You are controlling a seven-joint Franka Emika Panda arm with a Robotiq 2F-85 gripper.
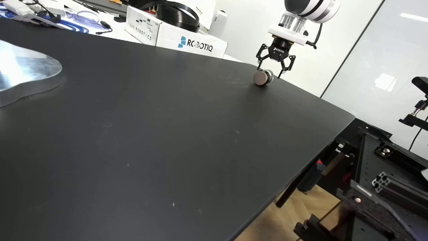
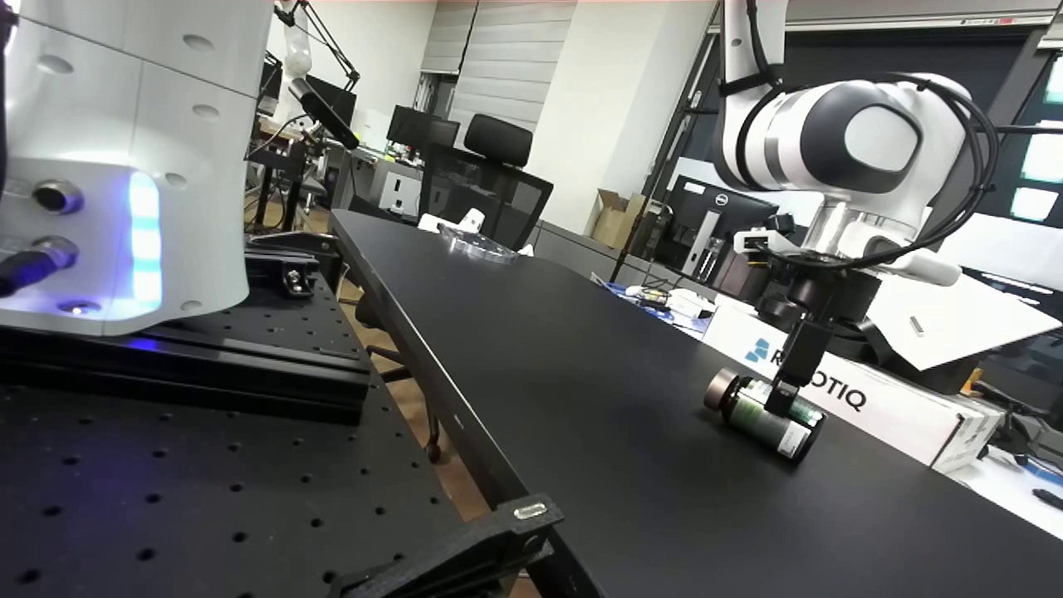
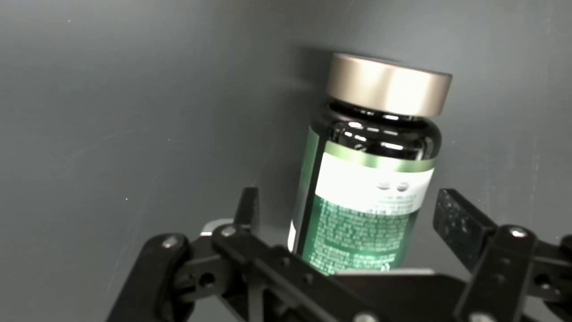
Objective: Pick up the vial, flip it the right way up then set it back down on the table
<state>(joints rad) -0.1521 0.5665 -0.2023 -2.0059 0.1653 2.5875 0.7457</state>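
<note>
Over near the edge of the black desk (image 1: 167, 134), the pill bottle (image 2: 760, 421) lies on its side, bronze cap (image 3: 389, 87) on, green-and-white label (image 3: 362, 223) turned up. Right above hangs the end effector (image 1: 269, 73), its fingers (image 3: 460, 226) spread, one to each side of the bottle; the wrist view shows a gap at both. I can see a shiny slab (image 1: 35, 68) well apart on the desk, and a white Robotiq box (image 1: 190, 42) just past its edge.
</note>
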